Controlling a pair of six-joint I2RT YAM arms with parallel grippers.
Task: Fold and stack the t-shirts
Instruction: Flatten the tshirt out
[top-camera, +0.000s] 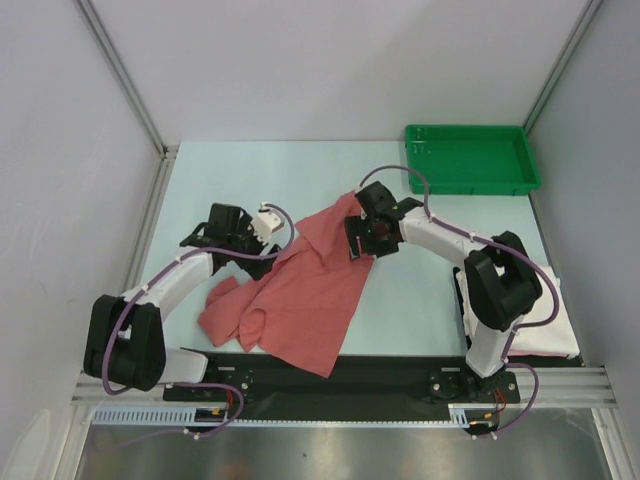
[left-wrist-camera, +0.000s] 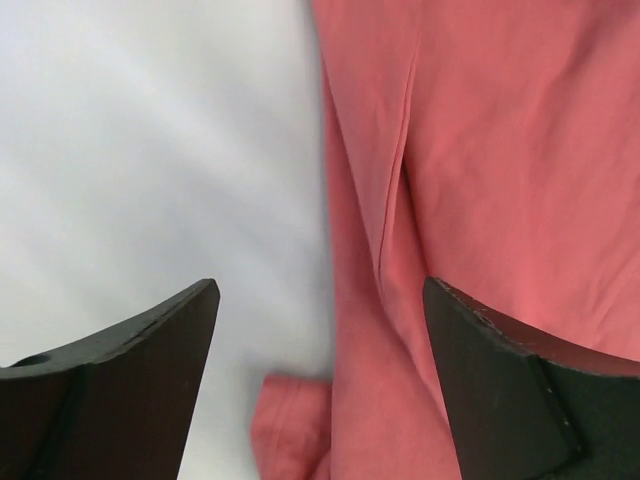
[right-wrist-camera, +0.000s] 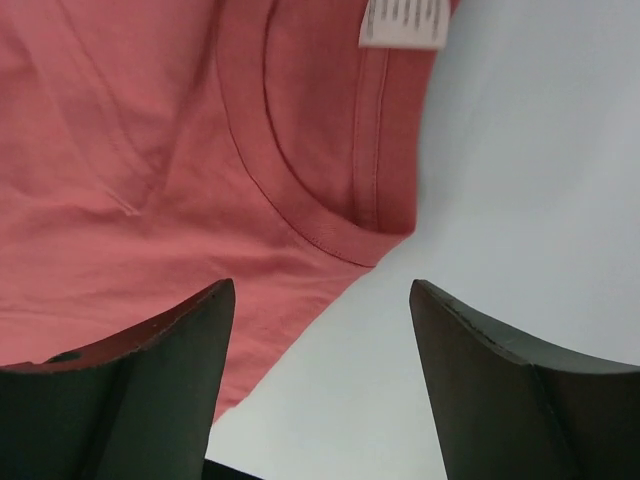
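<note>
The salmon-red t-shirt (top-camera: 300, 290) lies crumpled and spread in the middle of the table. My left gripper (top-camera: 264, 256) is open over its left edge; in the left wrist view the shirt (left-wrist-camera: 500, 150) fills the right side, and its edge runs between the open fingers of that gripper (left-wrist-camera: 320, 330). My right gripper (top-camera: 358, 244) is open over the shirt's upper right corner; in the right wrist view, that gripper (right-wrist-camera: 322, 330) is above the collar (right-wrist-camera: 300, 215), which carries a white label (right-wrist-camera: 405, 22). The white t-shirt (top-camera: 558, 325) lies flat at the right, partly under the right arm.
A green plastic tray (top-camera: 470, 158) stands at the back right of the table. Grey walls with metal posts close in the back and sides. A black rail (top-camera: 340, 380) runs along the near edge by the arm bases.
</note>
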